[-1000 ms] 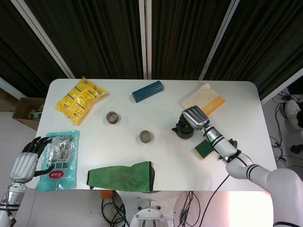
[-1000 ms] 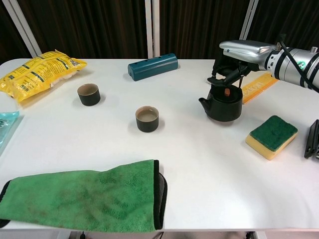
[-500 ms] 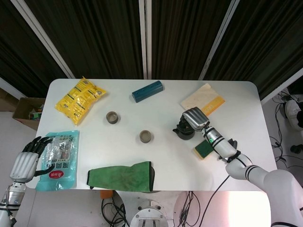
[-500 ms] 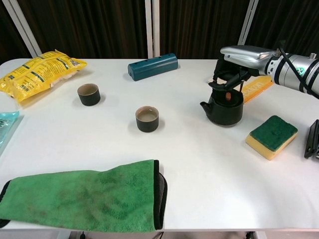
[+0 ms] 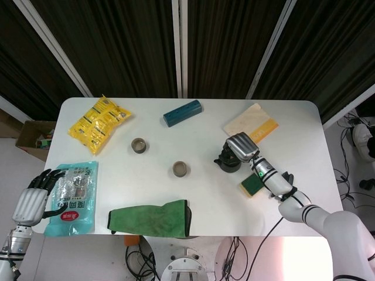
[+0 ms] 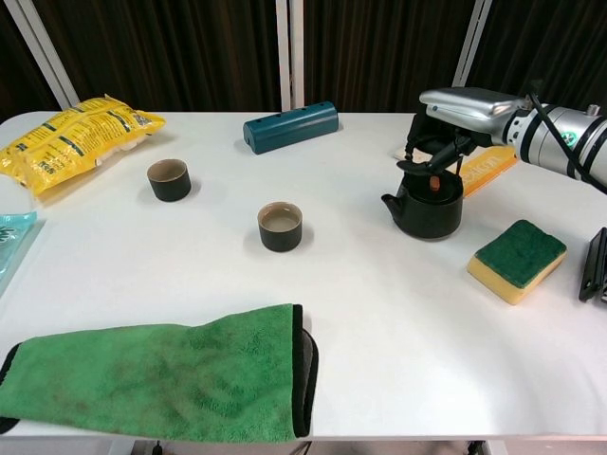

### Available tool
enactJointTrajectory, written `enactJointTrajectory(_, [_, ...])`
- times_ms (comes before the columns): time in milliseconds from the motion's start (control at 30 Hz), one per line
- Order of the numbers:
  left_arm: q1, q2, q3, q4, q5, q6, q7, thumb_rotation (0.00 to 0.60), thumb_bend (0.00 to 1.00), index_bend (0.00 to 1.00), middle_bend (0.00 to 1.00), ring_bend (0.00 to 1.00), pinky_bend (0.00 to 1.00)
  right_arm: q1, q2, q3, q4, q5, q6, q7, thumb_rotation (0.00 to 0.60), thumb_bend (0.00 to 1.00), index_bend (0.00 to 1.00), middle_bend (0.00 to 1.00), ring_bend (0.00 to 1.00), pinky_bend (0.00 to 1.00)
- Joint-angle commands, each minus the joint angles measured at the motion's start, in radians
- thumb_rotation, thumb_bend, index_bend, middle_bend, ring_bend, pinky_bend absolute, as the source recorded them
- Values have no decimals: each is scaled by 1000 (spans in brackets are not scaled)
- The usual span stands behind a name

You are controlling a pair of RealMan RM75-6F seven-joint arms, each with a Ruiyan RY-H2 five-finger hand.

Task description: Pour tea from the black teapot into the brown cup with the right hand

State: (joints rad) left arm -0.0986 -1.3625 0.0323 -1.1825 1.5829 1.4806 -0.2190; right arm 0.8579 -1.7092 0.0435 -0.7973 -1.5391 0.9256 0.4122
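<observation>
The black teapot [image 6: 424, 209] [image 5: 225, 165] stands on the white table [image 6: 379, 313], right of centre. My right hand [image 6: 457, 112] [image 5: 241, 146] is over it, fingers curled down around the arched handle above the lid. A brown cup [image 6: 280, 226] [image 5: 180, 169] sits to the teapot's left, apart from it, with pale liquid inside. A second brown cup [image 6: 169, 179] [image 5: 139, 145] stands further left. My left hand [image 5: 34, 198] hovers at the table's left edge, fingers apart, above a teal packet [image 5: 75, 196]; it holds nothing.
A green-and-yellow sponge [image 6: 517, 259] lies right of the teapot. A green towel [image 6: 156, 374] covers the front edge. A teal box [image 6: 289, 126], a yellow snack bag [image 6: 71, 137] and an orange-yellow envelope [image 5: 252, 124] lie along the back.
My right hand and the teapot have come down slightly over the last second. The left hand and both cups have stayed put.
</observation>
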Motion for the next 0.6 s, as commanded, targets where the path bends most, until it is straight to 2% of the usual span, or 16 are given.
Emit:
enactJointTrajectory(33, [0,0,0,1,-1,-2,-1,600,87,174,126,94,206,-2,-5,2,6,1,2,-2,600,313,1000,1000,934,802])
enactJointTrajectory(300, [-2,-3,0,4,-1,-4,-3,600,87,174,127,94,206,-7,-21,9,19,9,4,-18,591,211,1000,1000,934,799])
enactJointTrajectory(600, [0,-1,1,4,-3,-5,-3,600,87,174,126,94,206,-20,-45,20,41,22,16,-43,449,131,1000,1000,930,790])
